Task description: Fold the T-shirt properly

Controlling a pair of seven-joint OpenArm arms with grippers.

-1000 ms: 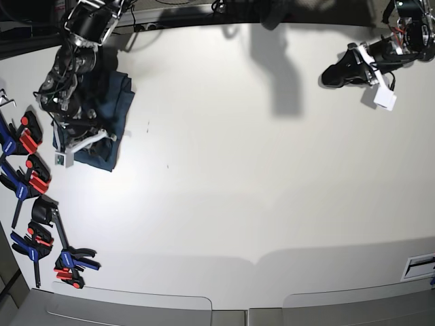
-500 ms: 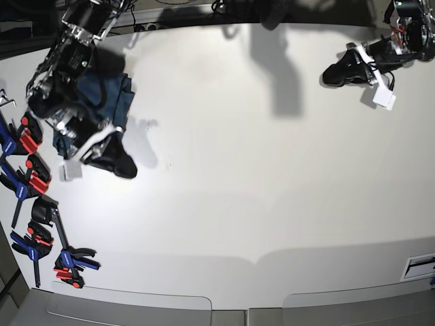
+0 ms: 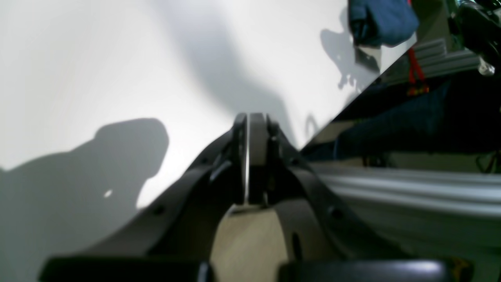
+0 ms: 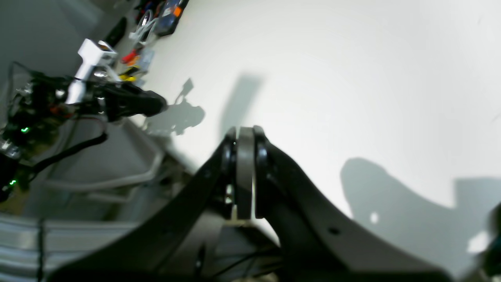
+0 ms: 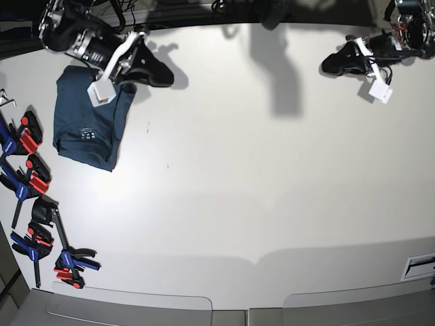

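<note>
The dark navy-teal T-shirt (image 5: 87,128) lies folded into a small rectangle near the table's left edge, its pale neck label facing up. My right gripper (image 5: 163,76) hovers shut and empty just beyond the shirt's far right corner, clear of the cloth. In the right wrist view its jaws (image 4: 245,135) are pressed together over bare table. My left gripper (image 5: 330,68) hovers shut and empty at the far right of the table. In the left wrist view its jaws (image 3: 249,119) are closed, and the T-shirt (image 3: 381,17) shows far off at the top.
Several blue-and-red clamps (image 5: 30,180) lie along the left edge of the white table (image 5: 258,176), with more (image 5: 71,261) near the front left corner. A small printed label (image 5: 418,266) sits at the front right.
My right arm has lifted off the T-shirt and swung back to the far left corner, leaving the folded shirt uncovered. The left arm has barely shifted.
</note>
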